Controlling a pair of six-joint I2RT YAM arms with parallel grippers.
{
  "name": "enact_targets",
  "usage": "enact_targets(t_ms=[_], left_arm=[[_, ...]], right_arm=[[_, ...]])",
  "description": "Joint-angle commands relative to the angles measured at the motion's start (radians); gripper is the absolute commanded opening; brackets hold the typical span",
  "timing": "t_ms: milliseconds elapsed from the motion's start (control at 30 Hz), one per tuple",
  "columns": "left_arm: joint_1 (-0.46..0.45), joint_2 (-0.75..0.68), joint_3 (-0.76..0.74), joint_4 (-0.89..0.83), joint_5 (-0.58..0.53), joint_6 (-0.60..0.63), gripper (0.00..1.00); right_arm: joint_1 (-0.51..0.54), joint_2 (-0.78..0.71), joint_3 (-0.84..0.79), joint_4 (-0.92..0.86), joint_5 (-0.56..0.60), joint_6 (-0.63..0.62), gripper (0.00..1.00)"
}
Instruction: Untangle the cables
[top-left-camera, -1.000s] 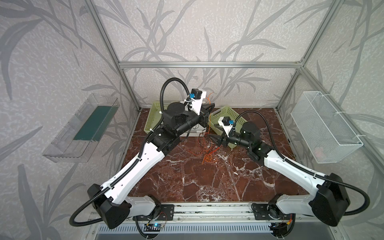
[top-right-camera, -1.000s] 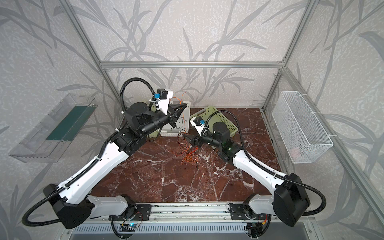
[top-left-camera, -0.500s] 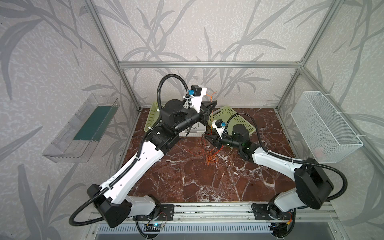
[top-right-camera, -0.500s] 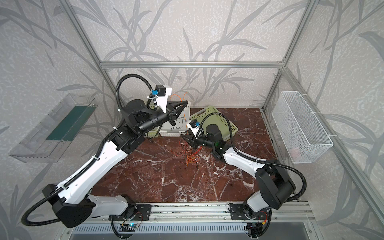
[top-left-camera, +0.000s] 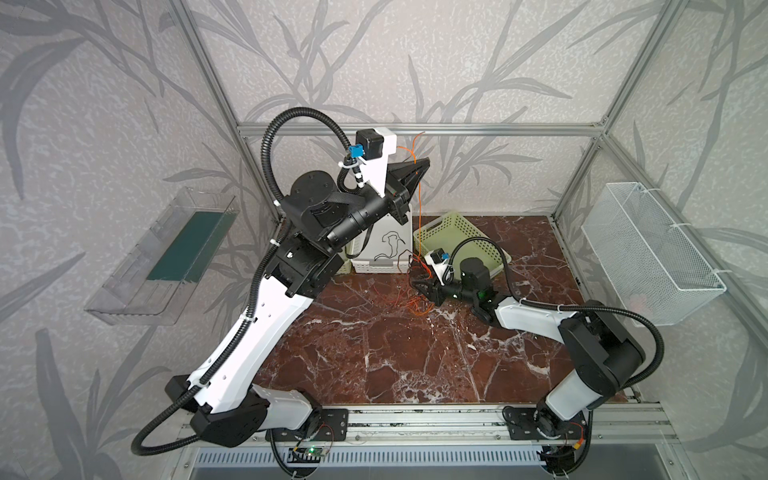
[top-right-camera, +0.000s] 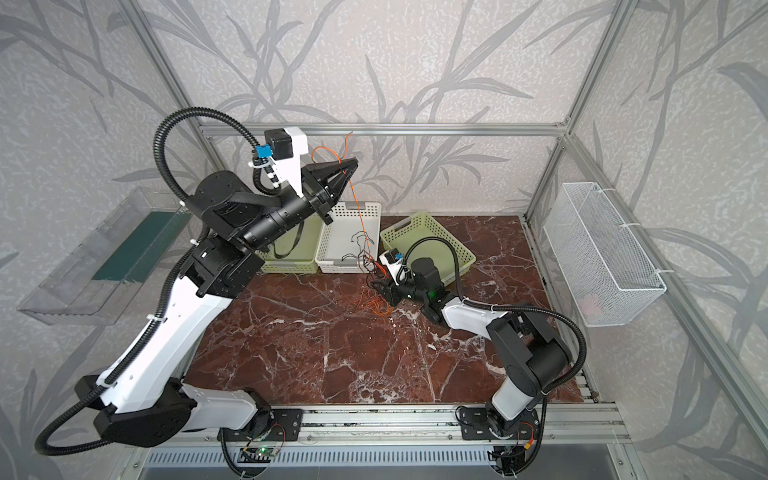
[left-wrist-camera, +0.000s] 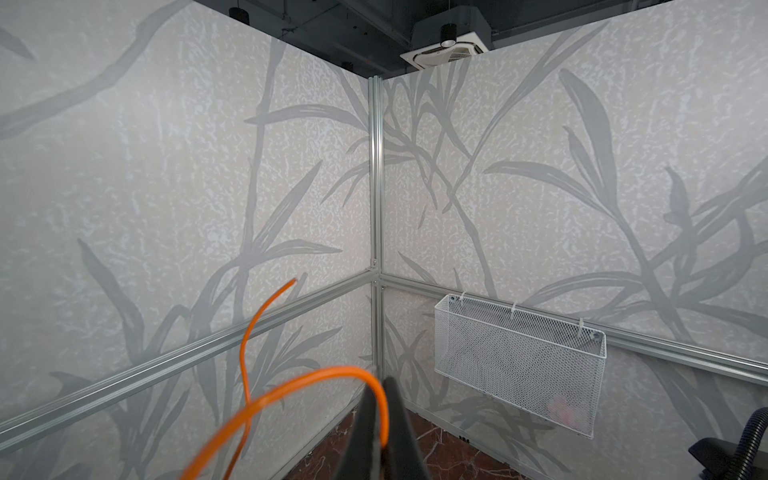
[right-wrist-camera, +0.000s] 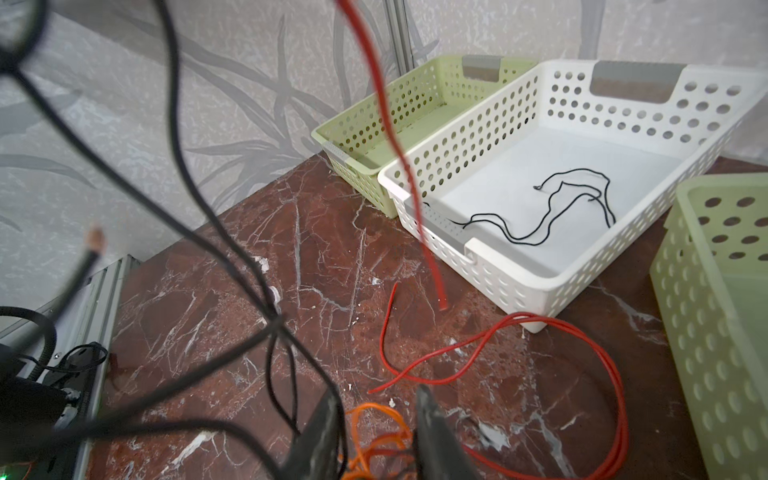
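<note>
We see the cables (top-left-camera: 409, 302) mostly as an orange, red and black tangle on the bench (top-left-camera: 374, 357), in front of the baskets. One orange cable (top-right-camera: 356, 208) rises from this tangle to the left fingers (top-right-camera: 351, 163), which are closed on it high above the white basket (right-wrist-camera: 519, 286). A black cable (right-wrist-camera: 552, 210) lies inside that basket. The right fingers (right-wrist-camera: 432, 428) are low at the tangle and partly open, with orange loops between them. A red cable (right-wrist-camera: 440, 354) lies on the bench just beside them.
</note>
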Motion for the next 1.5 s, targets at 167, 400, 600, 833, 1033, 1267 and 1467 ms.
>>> enact_targets(t_ms=[167, 400, 600, 833, 1033, 1267, 1467], left_arm=[[0.028, 0.017, 0.106, -0.029, -0.031, 0.069, 0.0], [0.078, 0.044, 0.22, -0.064, -0.039, 0.086, 0.0], [0.155, 0.057, 0.295, -0.071, -0.044, 0.056, 0.0], [0.23, -0.048, 0.118, -0.063, -0.092, 0.039, 0.0], [0.347, -0.268, -0.341, 0.052, -0.128, -0.082, 0.0], [0.473, -0.478, -0.867, 0.223, -0.052, -0.287, 0.0], [0.507, -0.587, -1.149, 0.293, -0.026, -0.368, 0.0]], right_arm=[[-0.051, 0.049, -0.009, 0.045, -0.009, 0.09, 0.26], [-0.063, 0.075, 0.032, -0.057, 0.016, 0.07, 0.25], [-0.063, 0.073, 0.068, -0.181, 0.074, 0.025, 0.26], [-0.065, -0.015, 0.071, -0.267, 0.114, 0.009, 0.16], [-0.063, -0.128, 0.109, -0.455, 0.139, -0.046, 0.13], [-0.064, -0.202, 0.113, -0.586, 0.139, -0.063, 0.1], [-0.062, -0.226, 0.111, -0.612, 0.149, -0.061, 0.08]])
